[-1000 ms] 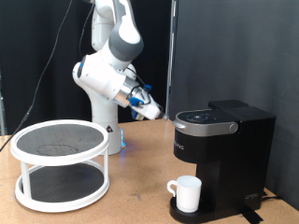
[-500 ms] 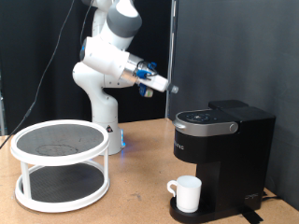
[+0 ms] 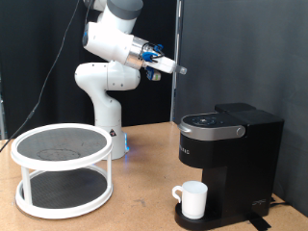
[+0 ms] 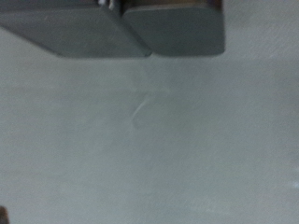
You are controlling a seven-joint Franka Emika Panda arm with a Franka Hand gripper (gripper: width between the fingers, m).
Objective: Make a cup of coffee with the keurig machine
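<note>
The keurig machine (image 3: pixel 231 154) stands black and boxy at the exterior view's right, with its lid down. The cup (image 3: pixel 192 199), a small white mug, sits on the machine's drip base under the spout, handle towards the exterior view's left. My gripper (image 3: pixel 177 68) is high in the air, well above the machine and slightly to its left, touching nothing. In the wrist view there is a plain grey background, with nothing between the fingers; the gripper (image 4: pixel 126 28) is open and empty.
A white two-tier round rack with black mesh shelves (image 3: pixel 60 168) stands on the wooden table (image 3: pixel 140 207) at the exterior view's left. The arm's white base (image 3: pixel 106 115) is behind it. A dark curtain and a vertical pole (image 3: pixel 177 29) are at the back.
The arm has swung the gripper upward and a little to the exterior view's right, away from the machine's top. The cup and the machine have not moved.
</note>
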